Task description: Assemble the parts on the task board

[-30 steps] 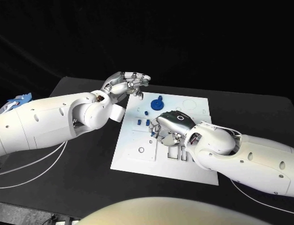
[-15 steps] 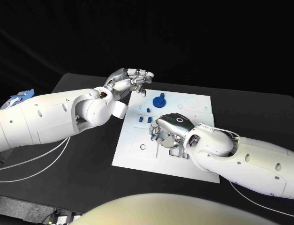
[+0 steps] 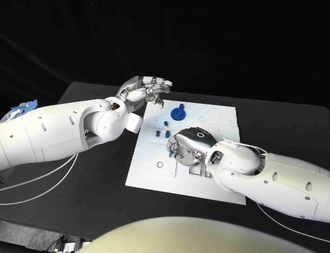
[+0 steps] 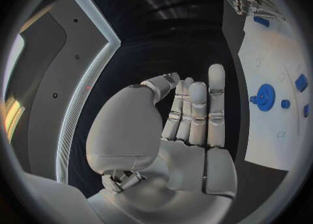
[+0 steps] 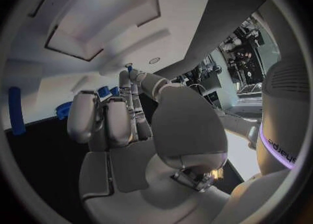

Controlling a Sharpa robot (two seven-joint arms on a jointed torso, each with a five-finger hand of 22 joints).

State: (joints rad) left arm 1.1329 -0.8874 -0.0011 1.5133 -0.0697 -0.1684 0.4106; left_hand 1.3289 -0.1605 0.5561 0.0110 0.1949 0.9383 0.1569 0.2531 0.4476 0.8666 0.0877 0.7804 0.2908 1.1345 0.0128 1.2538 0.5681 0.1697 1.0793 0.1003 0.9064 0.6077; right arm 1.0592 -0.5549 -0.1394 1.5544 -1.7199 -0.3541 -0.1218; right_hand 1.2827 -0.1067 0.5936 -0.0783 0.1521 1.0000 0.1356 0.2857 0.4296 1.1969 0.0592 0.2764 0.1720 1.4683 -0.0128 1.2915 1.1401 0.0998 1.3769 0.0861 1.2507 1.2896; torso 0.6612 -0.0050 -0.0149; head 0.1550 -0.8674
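Nearest me, the right robot hand (image 3: 186, 146) is hanging palm-down over the middle of the task board (image 3: 153, 176), and it is barely shifting from where it was half a second ago; a second ago it was sitting slightly farther up the board, so it is settling rather than travelling, which I take to mean it is working on a part beneath it instead of fetching a new one; its fingers are curling down toward the plate, and they seem to be pinching a small blue part, since in the right wrist view a small blue tip (image 5: 129, 68) is peeking above the fingertips.

The board itself is lying white and flat in the middle of the desk (image 3: 81, 195), showing outlined recesses; small blue parts (image 3: 158, 134) are standing near its left edge, just beside the right robot hand; farther on, a blue gear-like part (image 3: 178, 114) is sitting near the far edge.

Farthest, the left robot hand (image 3: 144, 88) is hovering over the board's far left corner, fingers loosely curled with nothing in them, unchanged over the last half second.
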